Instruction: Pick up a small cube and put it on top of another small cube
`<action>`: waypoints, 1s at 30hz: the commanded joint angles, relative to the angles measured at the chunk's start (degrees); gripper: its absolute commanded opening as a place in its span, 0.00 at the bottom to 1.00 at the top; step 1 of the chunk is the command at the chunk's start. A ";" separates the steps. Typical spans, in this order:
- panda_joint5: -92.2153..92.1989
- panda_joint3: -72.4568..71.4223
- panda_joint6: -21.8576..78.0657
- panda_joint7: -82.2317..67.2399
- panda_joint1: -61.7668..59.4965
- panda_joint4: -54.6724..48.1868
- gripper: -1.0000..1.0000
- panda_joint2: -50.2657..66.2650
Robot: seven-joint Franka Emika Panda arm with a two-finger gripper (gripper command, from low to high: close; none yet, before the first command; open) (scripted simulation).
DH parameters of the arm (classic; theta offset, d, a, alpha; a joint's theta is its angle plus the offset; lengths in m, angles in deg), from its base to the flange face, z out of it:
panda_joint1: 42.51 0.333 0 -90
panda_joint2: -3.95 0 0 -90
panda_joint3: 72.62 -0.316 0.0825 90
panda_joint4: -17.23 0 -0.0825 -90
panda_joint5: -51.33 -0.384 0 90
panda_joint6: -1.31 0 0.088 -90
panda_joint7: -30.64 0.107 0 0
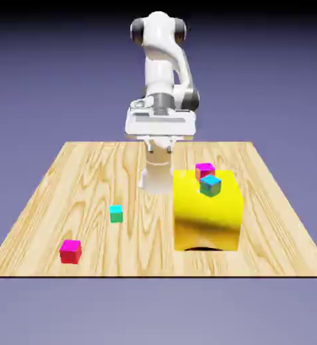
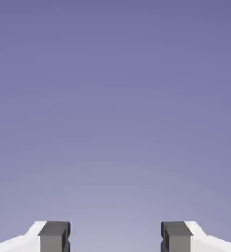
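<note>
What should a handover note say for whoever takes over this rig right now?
Gripper: fingers open, nothing between them; the hand view shows only backdrop.
Small cube with magenta top and red sides: on the wooden table, near the front edge on the exterior view's left.
Small teal-and-green cube: on the table, nearer the middle.
Large yellow block: carries a teal-and-blue cube and another magenta-topped cube.
Done: nothing yet.
Left: grasp the magenta-and-red cube, stack it on another small cube.

The small cube (image 1: 70,251), magenta-topped with red sides, sits flat near the table's near-left corner.
</note>
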 commanded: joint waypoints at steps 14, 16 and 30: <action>31.03 1.62 13.23 -29.92 -12.83 -16.50 0.50 29.07; 35.47 1.86 15.12 -34.20 -14.66 -18.85 0.50 33.23; 59.47 5.03 20.42 -49.77 -22.87 -32.59 0.50 58.14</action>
